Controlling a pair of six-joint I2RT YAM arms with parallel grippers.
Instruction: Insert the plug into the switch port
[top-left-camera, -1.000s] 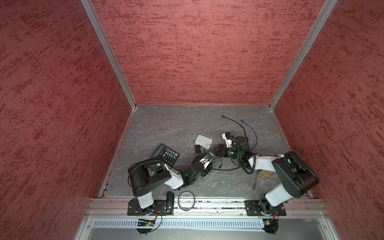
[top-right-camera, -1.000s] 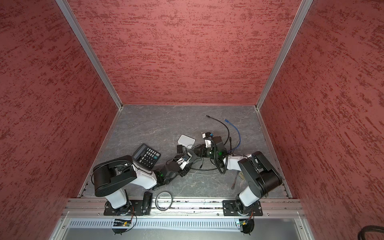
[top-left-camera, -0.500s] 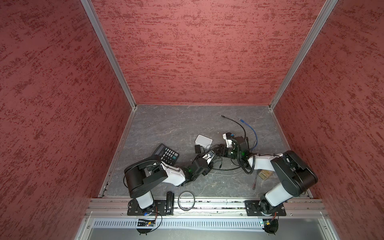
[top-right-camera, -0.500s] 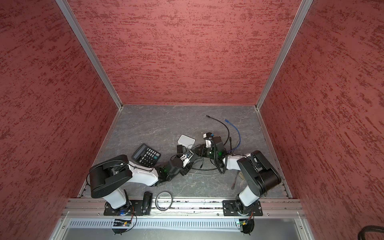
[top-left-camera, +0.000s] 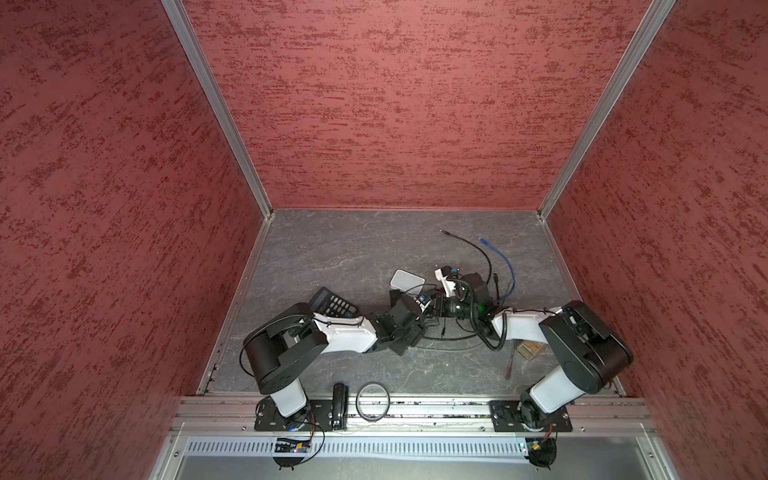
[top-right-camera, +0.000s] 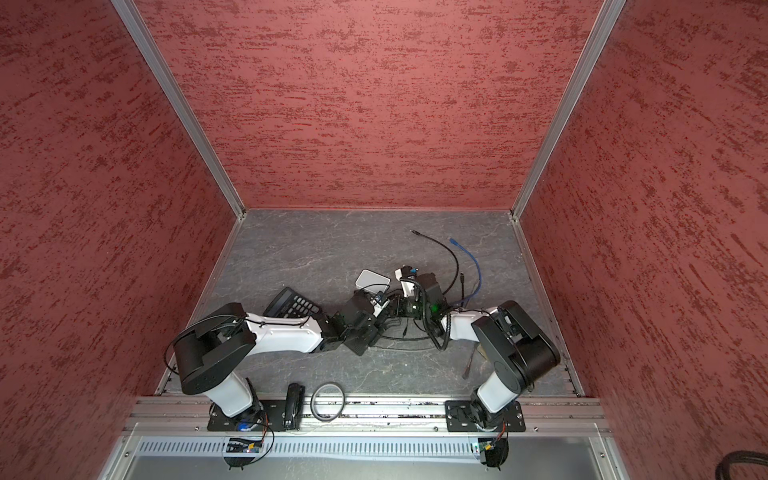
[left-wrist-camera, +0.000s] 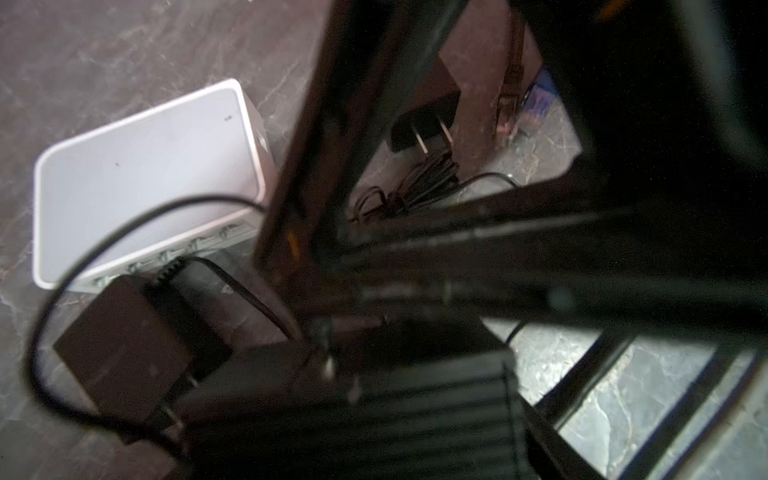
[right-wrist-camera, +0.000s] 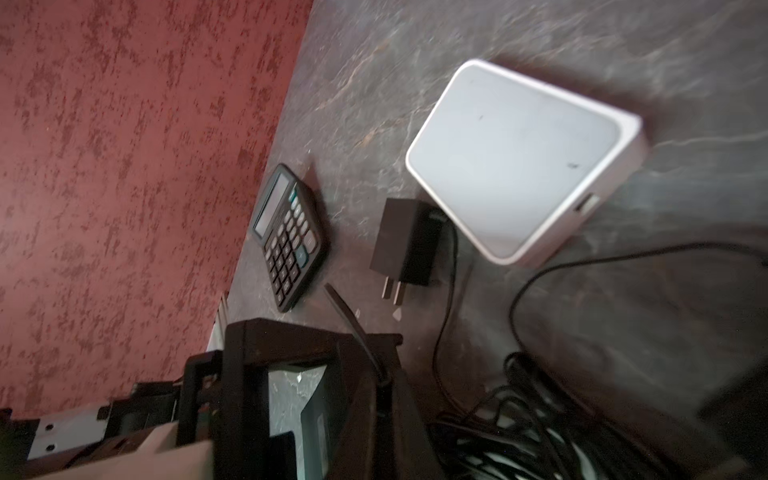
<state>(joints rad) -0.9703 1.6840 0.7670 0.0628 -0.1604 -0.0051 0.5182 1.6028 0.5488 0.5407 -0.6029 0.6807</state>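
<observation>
Top views, near edge first: a black oblong object (top-left-camera: 340, 405) and a black ring (top-left-camera: 358, 401) lie on the front rail between my two arm bases. On the grey table (top-left-camera: 353, 249) a small wooden block (top-left-camera: 531, 349) sits by the right arm.

Mid-table, the left gripper (top-left-camera: 428, 311) and right gripper (top-left-camera: 437, 306) meet tip to tip beside a cord bundle (right-wrist-camera: 519, 415). The left jaws are spread; the right wrist view shows bare table through the gap. The right jaws are pressed together, and I can't tell what they pinch.

The plug (left-wrist-camera: 327, 359) is only a blurred metal-tipped stub in the left wrist view. It is near the switch's port row (left-wrist-camera: 199, 245) but apart from it.

Just beyond, a black adapter (top-left-camera: 395, 297) lies prongs-out against the port side, hiding some ports. The calculator (top-left-camera: 334, 304) is to its left. The white switch (top-left-camera: 406, 280) lies flat with a thin cord looped over its top.

The calculator keys and a pale mark on the adapter are too blurred to read.

Farthest back, a black cable (top-left-camera: 473, 247) and a blue cable (top-left-camera: 507, 266) curl toward the back wall.

Versus a second ago, the left arm has reached further in, so its gripper is closer to the right one and the switch. The right gripper has shifted slightly left; the switch and calculator are as before.
</observation>
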